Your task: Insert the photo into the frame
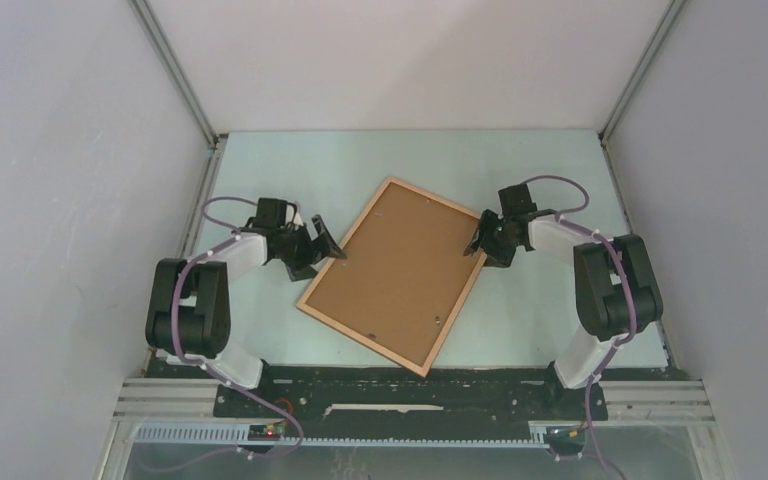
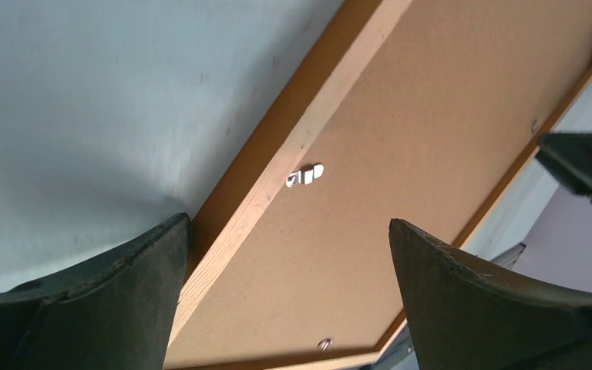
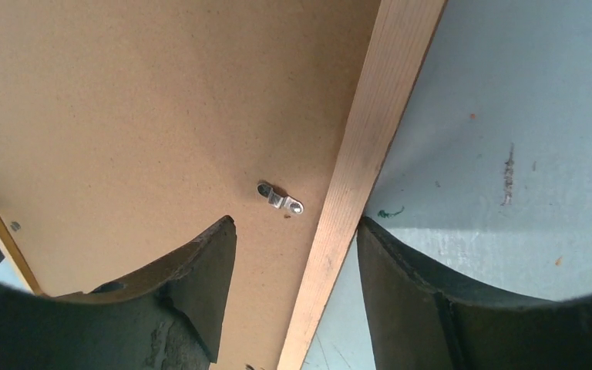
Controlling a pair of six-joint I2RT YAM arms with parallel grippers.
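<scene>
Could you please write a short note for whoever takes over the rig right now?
Left claw: open, straddling the frame's left rail.
Right claw: open, straddling the right rail, one finger over the backing board.
Frame: back-up and skewed on the table, backing board sitting in it.
Photo: not visible in any view; cannot tell whether it lies under the board.
Left to do: confirm the photo is in, then probably fasten the clips.
</scene>
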